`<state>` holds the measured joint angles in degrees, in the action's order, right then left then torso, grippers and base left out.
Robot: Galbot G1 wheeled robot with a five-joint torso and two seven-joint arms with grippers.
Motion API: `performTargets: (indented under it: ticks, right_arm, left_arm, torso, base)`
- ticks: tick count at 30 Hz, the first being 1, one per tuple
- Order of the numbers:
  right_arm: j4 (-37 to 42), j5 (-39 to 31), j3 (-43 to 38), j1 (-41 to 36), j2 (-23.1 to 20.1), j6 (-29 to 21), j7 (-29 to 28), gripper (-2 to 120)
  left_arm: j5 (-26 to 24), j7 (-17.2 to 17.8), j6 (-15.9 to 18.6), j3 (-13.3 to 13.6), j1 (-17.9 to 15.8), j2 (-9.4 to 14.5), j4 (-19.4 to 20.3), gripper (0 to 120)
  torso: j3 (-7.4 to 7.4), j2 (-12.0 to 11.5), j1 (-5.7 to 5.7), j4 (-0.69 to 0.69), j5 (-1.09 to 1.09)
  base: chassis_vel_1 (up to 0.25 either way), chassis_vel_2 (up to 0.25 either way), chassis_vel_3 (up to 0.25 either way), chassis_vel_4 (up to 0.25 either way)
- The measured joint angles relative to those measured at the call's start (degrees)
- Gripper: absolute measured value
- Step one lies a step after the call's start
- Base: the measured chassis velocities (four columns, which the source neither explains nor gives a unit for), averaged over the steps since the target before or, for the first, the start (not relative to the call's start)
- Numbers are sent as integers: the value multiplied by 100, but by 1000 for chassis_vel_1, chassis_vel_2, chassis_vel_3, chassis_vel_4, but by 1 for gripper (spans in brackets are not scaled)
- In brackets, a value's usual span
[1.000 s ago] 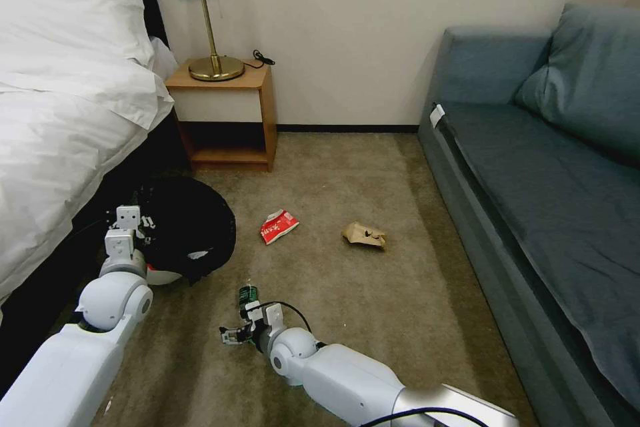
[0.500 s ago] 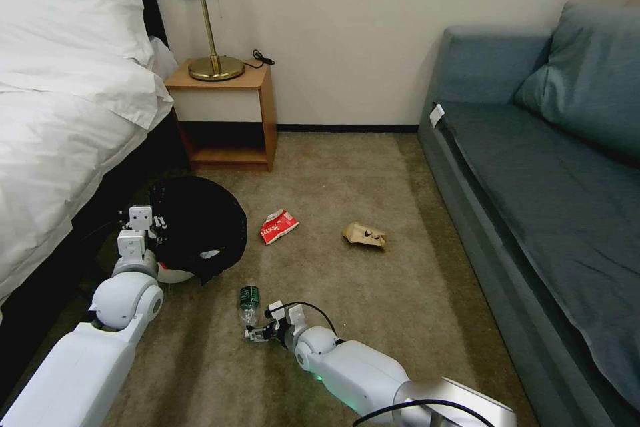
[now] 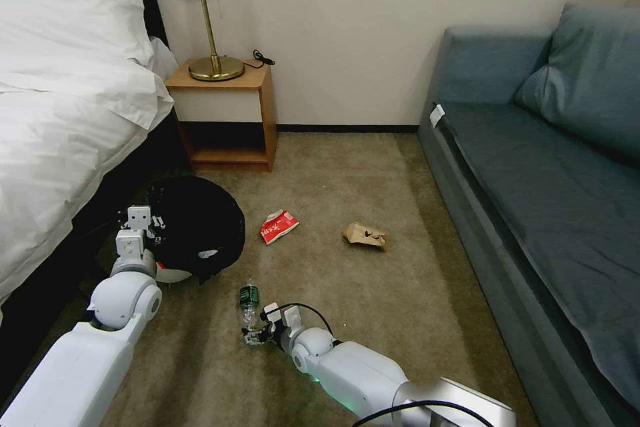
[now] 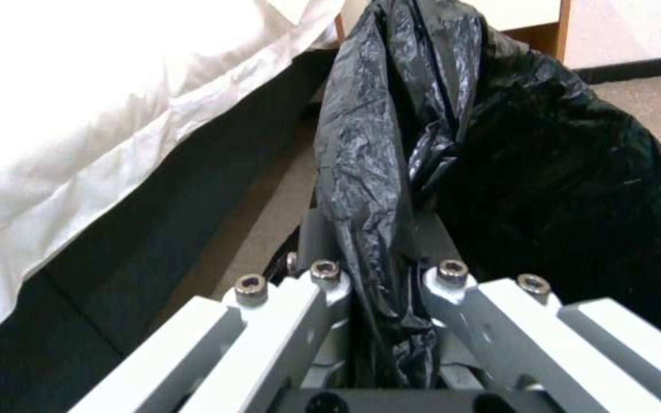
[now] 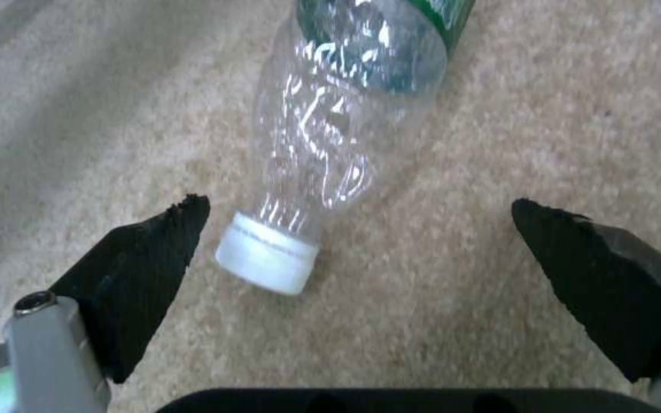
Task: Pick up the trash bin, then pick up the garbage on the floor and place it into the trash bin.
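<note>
On the carpet [image 3: 373, 293], clear bottle's [image 5: 330, 143] capped end between the right gripper's [image 5: 357, 241] spread, untouching fingers [image 5: 147, 252].

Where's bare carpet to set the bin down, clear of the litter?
Bare carpet runs between the tan paper bag and the sofa, and before the nightstand. It is crowded by the bed: the left end effector grips the trash bin, with the red-and-white packet to its right and the bottle at the open right end effector.

Tan carpet [image 3: 373, 180] meets a cream wall [image 3: 347, 27]; white bed [image 3: 60, 113], wooden nightstand [image 3: 227, 113] with brass lamp [image 3: 210, 20], blue sofa [image 3: 553, 173].
</note>
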<state>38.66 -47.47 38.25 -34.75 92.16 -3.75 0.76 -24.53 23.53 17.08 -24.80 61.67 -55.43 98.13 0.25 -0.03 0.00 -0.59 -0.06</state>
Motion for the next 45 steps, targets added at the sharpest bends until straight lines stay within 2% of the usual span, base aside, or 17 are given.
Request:
performTargets:
  ticks: [18,27,30,34,36,37,39,40,42,45]
  right_arm:
    - [-51,-48,106,15,-2,101,397,100]
    - [-75,-68,133,25,-2,107,517,97]
    - [-77,-107,194,15,-2,99,652,76]
    - [-107,-114,204,4,-2,97,693,68]
    - [-155,-110,196,5,-2,97,741,57]
    - [-155,-110,196,5,-2,97,741,57]
    - [-192,-99,164,15,-2,99,758,46]
    - [-192,-99,164,15,-2,99,758,46]
    - [-215,-83,129,27,-2,112,767,36]
    - [-220,-68,118,42,-2,118,772,30]
  left_arm:
    - [13,12,-26,186,-236,-191,-176,6]
    - [2,22,-26,201,-278,-193,-187,6]
    - [2,26,-31,172,-274,-226,-192,6]
    - [8,27,-34,168,-257,-242,-192,6]
    - [10,30,-35,168,-248,-251,-186,6]
    - [10,30,-35,168,-248,-251,-186,6]
    - [12,41,-35,171,-247,-254,-169,6]
    - [12,41,-35,171,-247,-254,-169,6]
    - [13,54,-35,180,-247,-258,-147,6]
    - [13,66,-35,195,-251,-259,-127,6]
  torso:
    - [0,0,0,-1,0]
    - [0,0,0,0,0]
    - [0,0,0,0,0]
    - [1,0,0,0,0]
    - [0,0,0,0,0]
    - [0,0,0,0,0]
    - [0,0,0,0,0]
    - [0,0,0,0,0]
    - [0,0,0,0,-2]
    - [0,0,0,-1,-2]
  base:
    - [0,0,0,0]
    - [0,0,0,0]
    - [0,0,0,0]
    - [0,0,0,0]
    - [0,0,0,0]
    - [0,0,0,0]
    - [0,0,0,0]
    - [0,0,0,0]
    - [0,0,0,0]
    - [0,0,0,0]
